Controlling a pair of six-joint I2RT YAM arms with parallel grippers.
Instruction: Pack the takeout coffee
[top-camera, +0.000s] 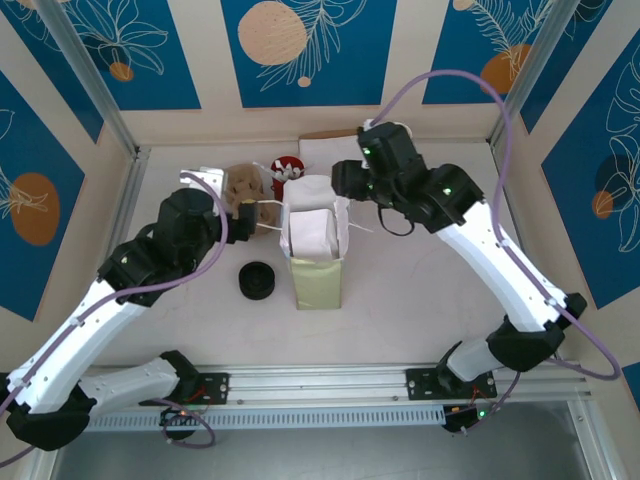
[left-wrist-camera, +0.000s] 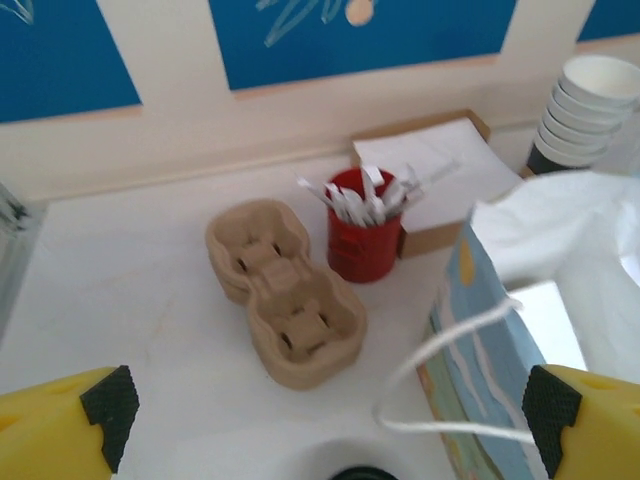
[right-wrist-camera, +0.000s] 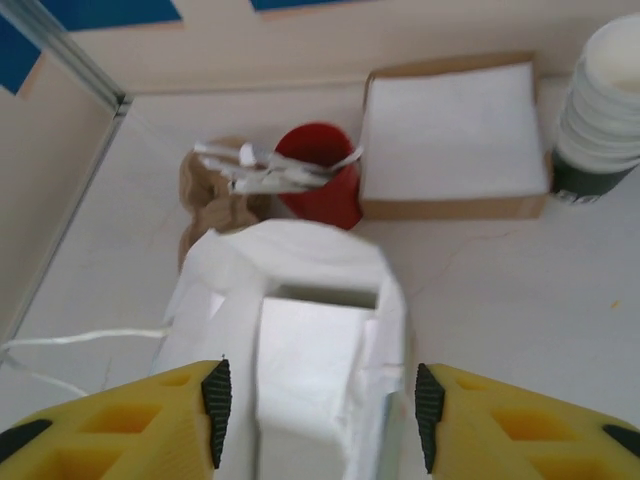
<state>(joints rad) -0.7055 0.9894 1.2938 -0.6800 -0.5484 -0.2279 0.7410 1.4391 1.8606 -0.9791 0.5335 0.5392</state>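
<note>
The takeout coffee is hidden or out of view. An open paper bag (top-camera: 318, 282) stands upright in the middle of the table, its white inside showing. My right gripper (right-wrist-camera: 322, 412) hangs open just above the bag's mouth (right-wrist-camera: 315, 300), one pad to each side, with nothing between them. It comes in from the bag's far right (top-camera: 347, 186). My left gripper (left-wrist-camera: 328, 415) is wide open and holds nothing, high by the bag's left side (top-camera: 248, 214). The bag's white string handle (left-wrist-camera: 440, 370) loops between its fingers, and the bag's blue printed side (left-wrist-camera: 480, 340) is at right.
A low black round stack of lids (top-camera: 257, 281) sits left of the bag. Behind the bag are a brown pulp cup carrier (left-wrist-camera: 285, 295), a red cup of sticks (left-wrist-camera: 362, 240), a box of white napkins (right-wrist-camera: 450, 130) and a stack of white cups (right-wrist-camera: 600, 110).
</note>
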